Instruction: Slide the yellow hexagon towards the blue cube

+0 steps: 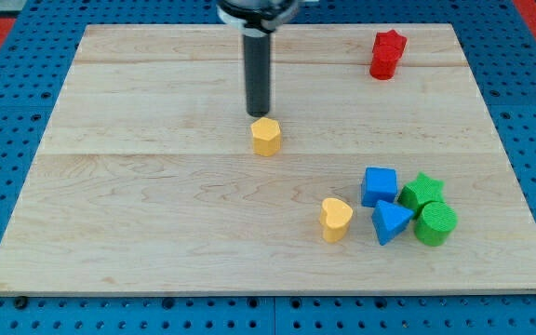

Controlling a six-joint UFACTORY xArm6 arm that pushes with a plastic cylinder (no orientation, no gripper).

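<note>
You see the task near its start. The yellow hexagon (266, 136) sits a little above the board's centre, well apart from the blue cube (380, 185), which lies at about 4 o'clock from it. The whole slide is left to do, judging by that gap.

My tip (260, 113) stands just beside the hexagon at its 12 o'clock; contact cannot be told. A push towards 4 o'clock would, in my judgement, call for the tip to stand nearer the hexagon's 10 o'clock side first. There is no claw on this rod, so no opening can be told.

The board (138, 186) is pale planked wood with faint grain. The blocks look smooth, matt and solid-coloured. A blue triangle (391, 221) sits at the cube's 6 o'clock, a green star (422, 192) at its 3 o'clock, a green cylinder (435, 224) below the star. A yellow heart (336, 219) lies at the cube's 8 o'clock. A red star (388, 54) stands far off at the cube's 12 o'clock.
</note>
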